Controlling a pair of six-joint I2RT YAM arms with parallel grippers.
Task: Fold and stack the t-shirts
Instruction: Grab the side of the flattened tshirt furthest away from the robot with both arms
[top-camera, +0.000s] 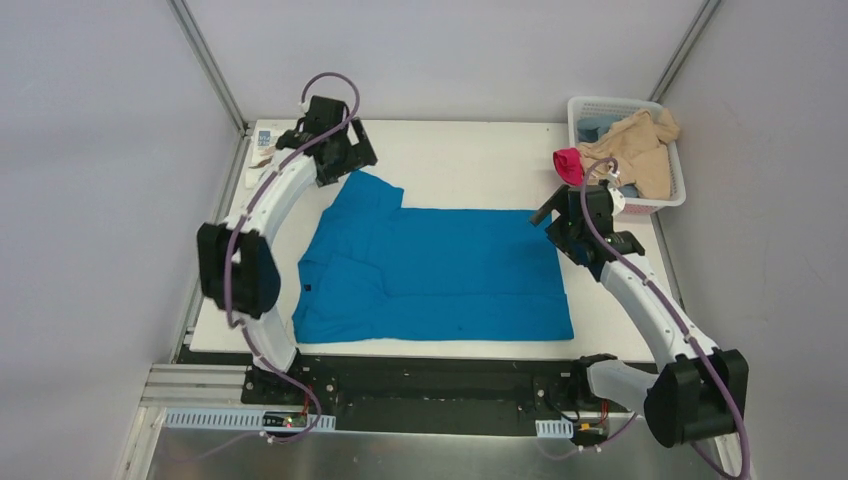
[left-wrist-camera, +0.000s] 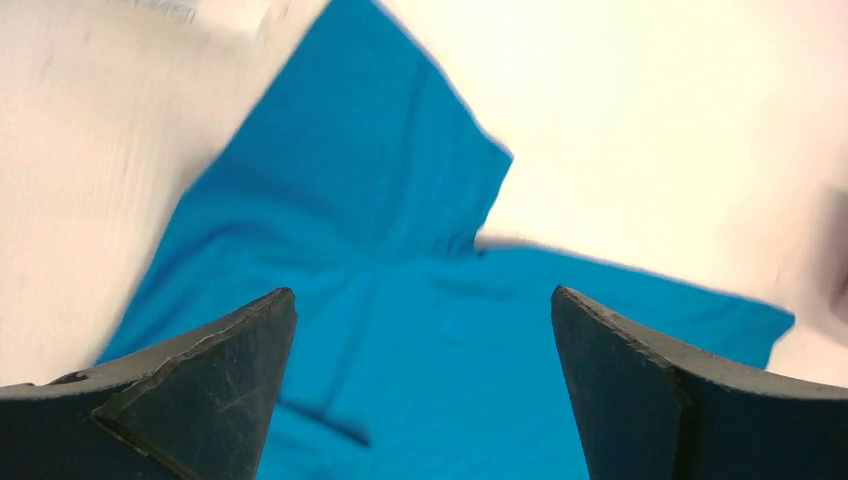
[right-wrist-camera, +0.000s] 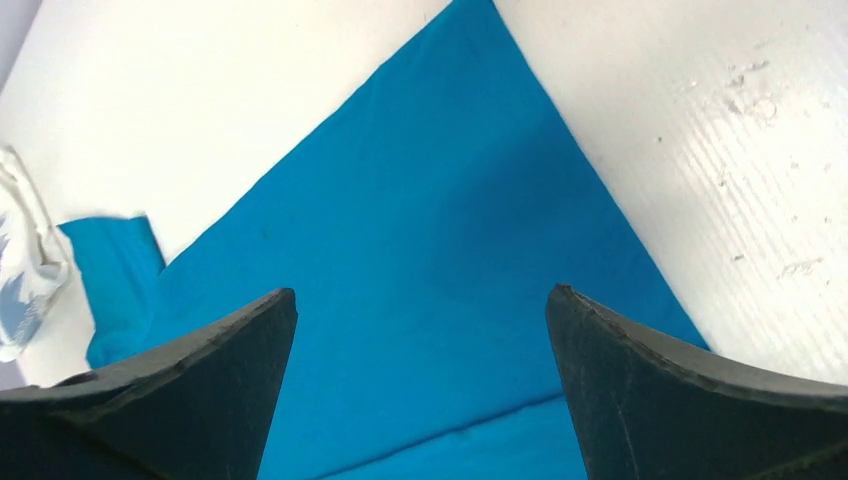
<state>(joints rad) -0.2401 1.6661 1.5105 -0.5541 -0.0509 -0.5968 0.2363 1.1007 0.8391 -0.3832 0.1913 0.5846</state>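
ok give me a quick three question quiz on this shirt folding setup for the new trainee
1. Which one hovers by the sleeve of the blue shirt: the left pincer or the right pincer?
2. Where is the beige shirt? A) in the white basket B) under the blue shirt C) held in the left pincer
3. True or false: both pincers are shut on the blue shirt.

Key: 1 the left pincer. 2 A. 3 false, both are open and hold nothing.
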